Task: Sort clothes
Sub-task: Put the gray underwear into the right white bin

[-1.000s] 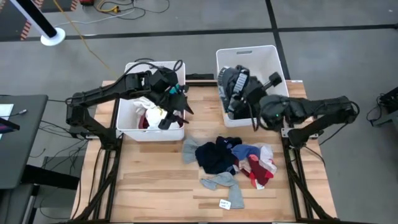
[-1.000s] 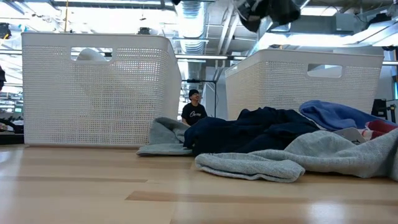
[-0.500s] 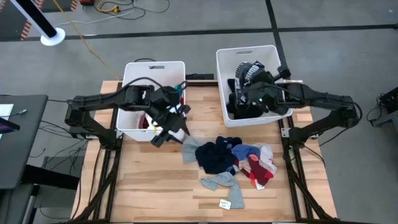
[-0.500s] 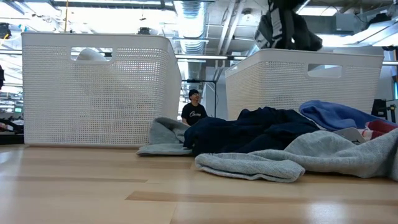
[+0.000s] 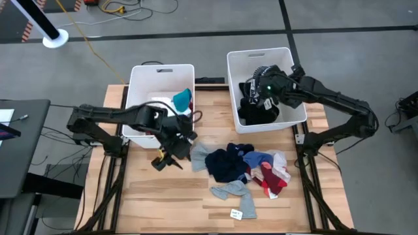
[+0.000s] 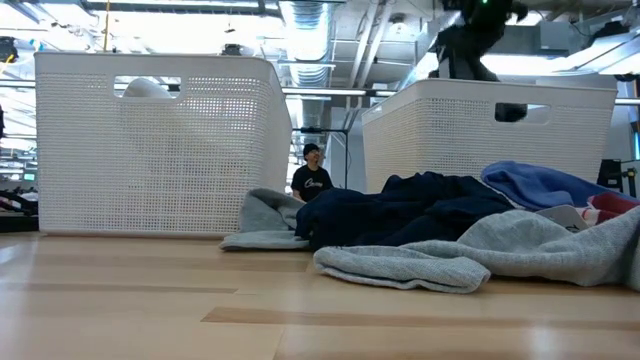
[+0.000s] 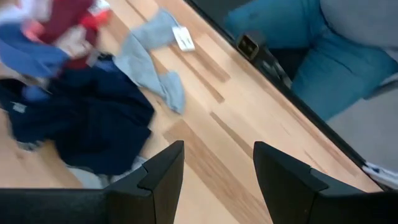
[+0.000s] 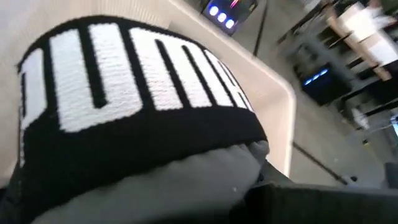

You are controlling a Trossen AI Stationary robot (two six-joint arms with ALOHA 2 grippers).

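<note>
Jaws of the right gripper (image 5: 256,96) are clamped on a black garment (image 8: 130,124) over the right bin (image 5: 297,68); left gripper (image 5: 171,158) gapes empty, and we note the clothes pile (image 5: 245,166) beside it.

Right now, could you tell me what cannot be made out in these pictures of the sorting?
- Right tool: its tips are buried in the black garment that fills the right wrist view.
- Right bin: the arm and dark clothes cover its contents in the high view; its wall blocks the low view.
- Paper tag: too small to read.
- Pile: lower layers are hidden under the navy piece.
- Left bin: the left arm partly covers it.
</note>
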